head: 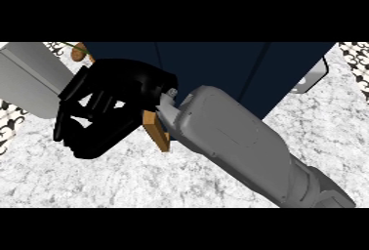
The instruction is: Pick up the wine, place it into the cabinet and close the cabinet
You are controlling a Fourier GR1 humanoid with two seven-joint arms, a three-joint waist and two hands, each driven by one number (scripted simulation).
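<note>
Grey right forearm point(238, 141) across the navy cabinet point(216, 73), black right hand point(108, 107) with fingers curled, wine hidden.

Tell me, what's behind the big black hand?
Behind the right hand you can see the dark blue cabinet and a grey panel to its left. A wooden piece peeks out beside the wrist. The hand covers whatever else is there; no wine shows.

A grey forearm point(245, 146) runs in from five o'clock to the middle, ending in a black hand point(108, 107) at nine o'clock with its fingers point(79, 129) curled. Behind, at twelve o'clock, stands the dark blue cabinet point(216, 68); a wooden edge point(157, 129) shows beside the wrist. The speckled white worktop point(108, 180) fills the lower part.
</note>
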